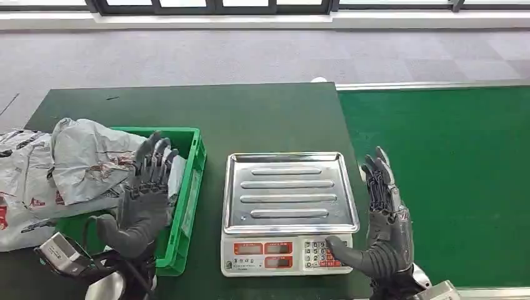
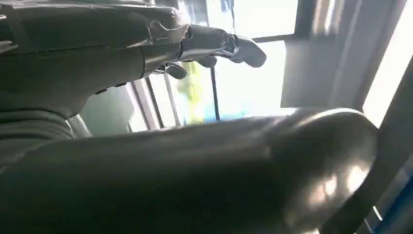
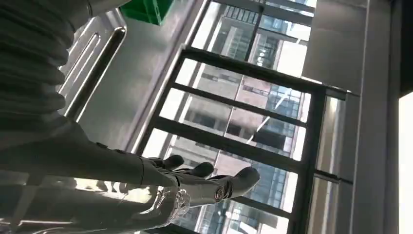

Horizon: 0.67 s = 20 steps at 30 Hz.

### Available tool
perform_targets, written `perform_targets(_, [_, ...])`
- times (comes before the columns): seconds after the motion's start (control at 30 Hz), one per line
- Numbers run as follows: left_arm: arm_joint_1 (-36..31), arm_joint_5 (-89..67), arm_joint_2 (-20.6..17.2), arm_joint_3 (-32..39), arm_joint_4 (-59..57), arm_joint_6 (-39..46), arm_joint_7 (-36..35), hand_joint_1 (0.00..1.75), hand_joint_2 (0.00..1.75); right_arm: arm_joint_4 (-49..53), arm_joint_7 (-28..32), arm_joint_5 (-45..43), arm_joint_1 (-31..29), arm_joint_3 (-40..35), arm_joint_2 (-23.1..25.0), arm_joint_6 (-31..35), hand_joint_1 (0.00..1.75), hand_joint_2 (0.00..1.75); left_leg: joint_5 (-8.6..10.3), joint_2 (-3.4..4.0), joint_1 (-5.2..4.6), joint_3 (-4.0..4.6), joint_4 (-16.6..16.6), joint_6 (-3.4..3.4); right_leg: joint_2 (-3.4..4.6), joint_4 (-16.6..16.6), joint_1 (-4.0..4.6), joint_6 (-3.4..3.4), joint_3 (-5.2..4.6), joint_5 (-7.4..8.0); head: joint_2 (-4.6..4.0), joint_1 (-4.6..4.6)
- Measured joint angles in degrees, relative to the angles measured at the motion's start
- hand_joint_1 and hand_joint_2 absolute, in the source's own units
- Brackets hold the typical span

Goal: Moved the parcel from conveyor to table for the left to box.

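We take the scale [image 1: 289,209] as landmark. No parcel on its steel tray or on the green conveyor [image 1: 450,181] to its right, so we judge nothing's waiting to be moved rn. Left of the scale, a green crate [image 1: 187,187] holds grey parcels [image 1: 87,159], approx 2–3, can't tell exactly since they overlap. Left hand [image 1: 145,203] hovers over the crate, fingers spread, empty. Right hand [image 1: 381,215] just right of the scale, fingers apart, holding nothing. 1 scale, 1 crate.

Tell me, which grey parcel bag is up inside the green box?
The crumpled grey bag rests over the green box beside the left hand. The other bag lies flatter on the table, outside the box at the far left.
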<state>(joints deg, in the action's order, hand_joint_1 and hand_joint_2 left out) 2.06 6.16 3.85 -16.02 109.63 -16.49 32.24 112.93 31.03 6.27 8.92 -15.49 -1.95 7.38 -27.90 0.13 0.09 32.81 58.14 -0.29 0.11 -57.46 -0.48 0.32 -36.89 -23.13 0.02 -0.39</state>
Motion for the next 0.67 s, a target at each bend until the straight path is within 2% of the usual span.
perform_targets(0.1, [0.1,-2.4,-0.1,-2.1,-0.9,-4.7,1.4,0.00,0.00,-0.1,1.0,-1.2,1.6,2.7,0.0,-0.8,0.00,1.75,0.01,-0.01,0.01,-0.21,0.0,0.01,-0.02,0.0,0.00,0.00,0.01,-0.01,0.00,0.02])
perform_targets(0.33, [-0.2,-4.7,-0.3,-4.1,-1.6,-4.4,2.7,0.00,0.00,-0.1,0.2,-2.8,4.7,4.9,0.0,-2.9,0.00,1.75,-0.12,0.05,0.01,-0.06,0.0,0.01,0.02,0.0,0.01,-0.01,0.02,-0.12,0.00,0.02])
perform_targets(0.67, [-0.1,-5.7,-0.5,-4.5,-1.5,-3.9,3.0,0.00,0.00,-0.1,-0.3,-2.6,5.2,5.3,0.2,-3.0,0.00,1.75,-0.12,0.04,0.01,-0.10,0.0,0.02,0.02,0.0,0.00,0.02,0.07,-0.14,0.00,0.02])
